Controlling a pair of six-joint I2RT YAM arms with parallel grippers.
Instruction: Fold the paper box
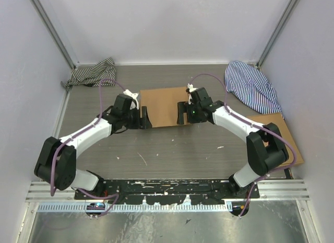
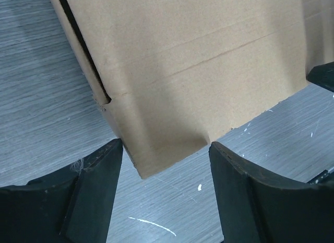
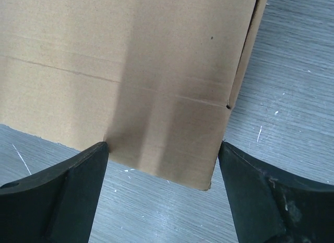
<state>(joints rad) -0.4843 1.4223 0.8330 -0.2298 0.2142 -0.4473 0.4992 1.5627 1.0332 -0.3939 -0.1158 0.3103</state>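
- paper box (image 1: 164, 104) looks folded up and closed at the surface's middle; you likely have few or no folds left.
- left gripper (image 1: 145, 118) and right gripper (image 1: 181, 113): fingers spread astride its near corners, pinching nothing.

Overhead — wrist close-ups on paper box (image 1: 164, 107)

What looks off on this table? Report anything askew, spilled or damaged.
Nothing is spilled or broken. A dark striped cloth and a blue striped cloth lie crumpled in the far corners. The table carries white scuffs and flecks. The paper box stands folded and closed.
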